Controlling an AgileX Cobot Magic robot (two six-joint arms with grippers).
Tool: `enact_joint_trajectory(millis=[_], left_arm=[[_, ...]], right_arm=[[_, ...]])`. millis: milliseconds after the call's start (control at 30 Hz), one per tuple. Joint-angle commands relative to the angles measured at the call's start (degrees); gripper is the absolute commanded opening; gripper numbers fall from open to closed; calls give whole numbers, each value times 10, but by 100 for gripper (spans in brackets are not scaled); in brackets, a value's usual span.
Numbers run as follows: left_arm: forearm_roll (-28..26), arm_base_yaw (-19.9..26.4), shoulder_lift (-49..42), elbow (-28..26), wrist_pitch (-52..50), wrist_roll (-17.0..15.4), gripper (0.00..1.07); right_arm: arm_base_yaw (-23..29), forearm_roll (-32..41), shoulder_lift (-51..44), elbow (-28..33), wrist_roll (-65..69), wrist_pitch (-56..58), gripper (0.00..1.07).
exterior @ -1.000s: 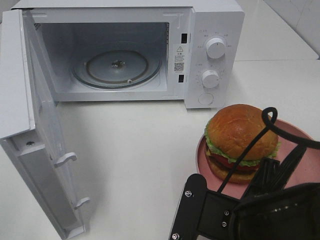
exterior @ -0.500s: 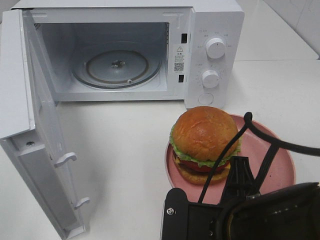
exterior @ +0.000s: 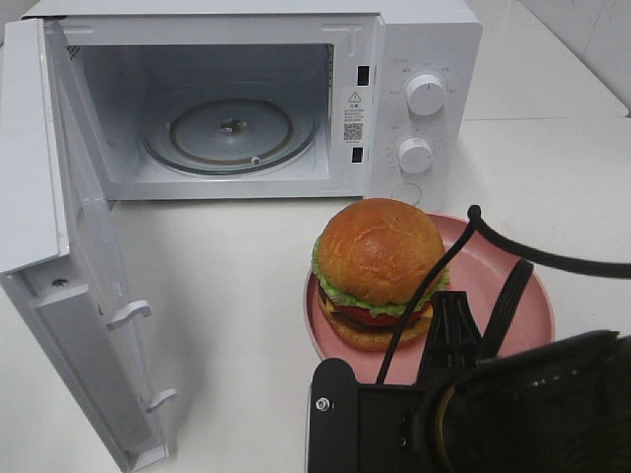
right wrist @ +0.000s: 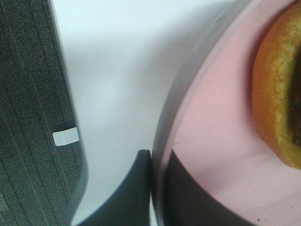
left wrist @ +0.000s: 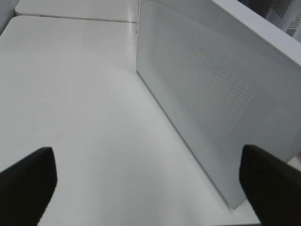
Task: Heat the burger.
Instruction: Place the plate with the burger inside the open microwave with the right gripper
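While the right gripper (right wrist: 157, 186) is pinching the rim of the pink plate (exterior: 513, 296), with one finger lying on the plate's upper face and the other pressing against its outer edge, the burger (exterior: 378, 271) is sitting upright on that plate, on the side nearer the microwave (exterior: 424, 59). The plate is lying over the white table (exterior: 237, 286) just in front of the microwave's control panel; whether it is touching the table cannot be told. The microwave's door (exterior: 39, 177) is standing wide open to the left, and the glass turntable (exterior: 232, 133) is showing inside the cavity. The left gripper (left wrist: 150, 188) is hovering above the table beside the door's outer face, its fingers spread wide and gripping nothing.
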Motion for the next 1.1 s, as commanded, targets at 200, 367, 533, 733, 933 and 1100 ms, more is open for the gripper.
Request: enact_joint_trajectory(millis=[200,367,533,733,933,1100], left_arm=[[0,0,-9,2,-5,1,98],[0,0,-9,2,-5,1,98],[0,0,-9,2,-5,1,98],[0,0,-9,2,-5,1,98],[0,0,-9,2,-5,1,98],[0,0,-9,2,-5,1,98]], right_arm=[[-50,-32,-9,-7,-144,-64,0],[-85,-30,-9,-7,-212,-87,0],[-117,-21,-9,-7,-276,-124,0],[-166,34,-9,-7,-382,-181,0],[-206,84,-9,-7,-497,-214,0],[-250,144,-9,-7,-623,-247,0]])
